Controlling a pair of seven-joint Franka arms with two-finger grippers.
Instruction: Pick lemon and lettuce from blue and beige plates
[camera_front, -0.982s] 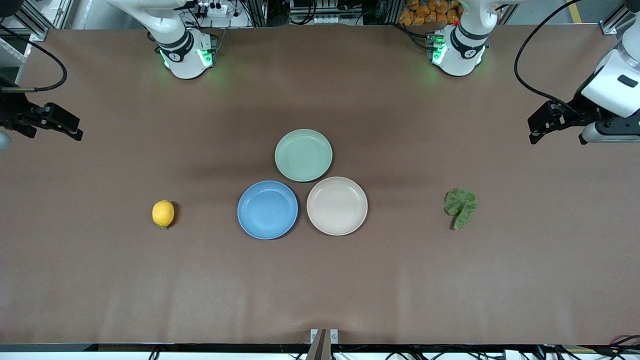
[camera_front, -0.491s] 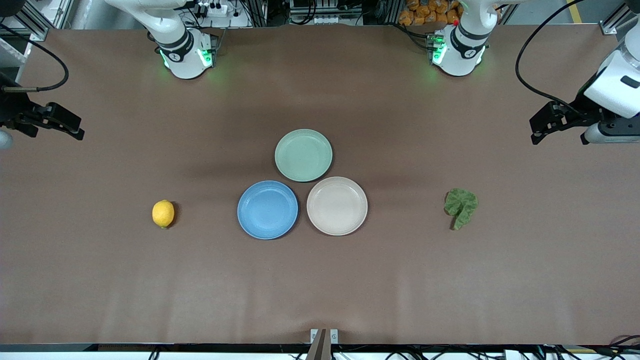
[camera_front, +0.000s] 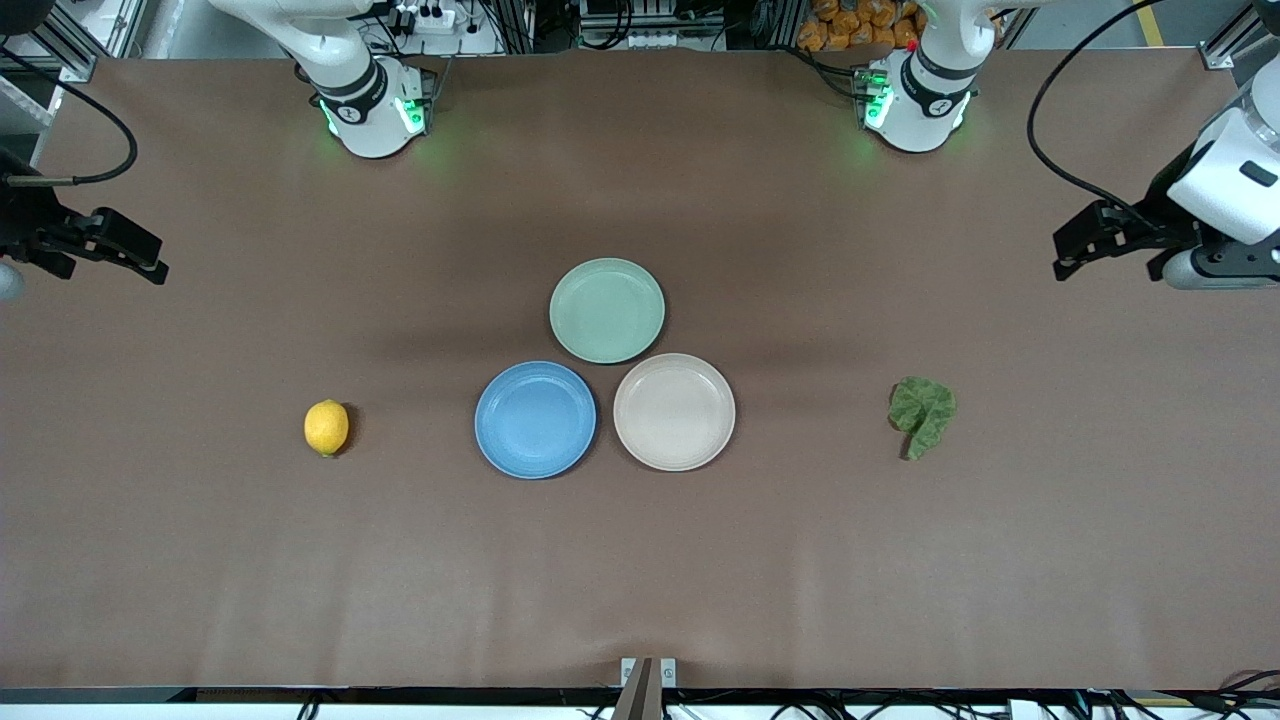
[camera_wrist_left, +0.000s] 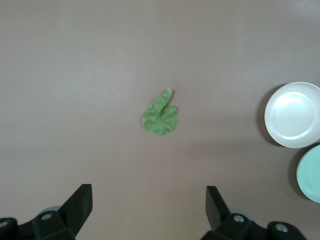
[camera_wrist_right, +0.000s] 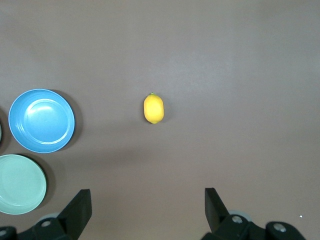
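A yellow lemon (camera_front: 326, 428) lies on the bare table toward the right arm's end; it also shows in the right wrist view (camera_wrist_right: 153, 108). A green lettuce leaf (camera_front: 922, 412) lies on the table toward the left arm's end, also in the left wrist view (camera_wrist_left: 160, 114). The blue plate (camera_front: 535, 420) and beige plate (camera_front: 674, 411) stand empty side by side at mid-table. My right gripper (camera_front: 150, 264) hangs open and empty over the table's edge at its own end. My left gripper (camera_front: 1068, 262) hangs open and empty over the table at its own end.
An empty pale green plate (camera_front: 607, 310) lies close to the other two plates, farther from the front camera. The arm bases (camera_front: 372, 110) stand along the table's back edge. Bare brown table lies around the lemon and the lettuce.
My left gripper has shifted slightly up and toward mid-table in the front view. The right gripper, lemon, lettuce and plates have not moved.
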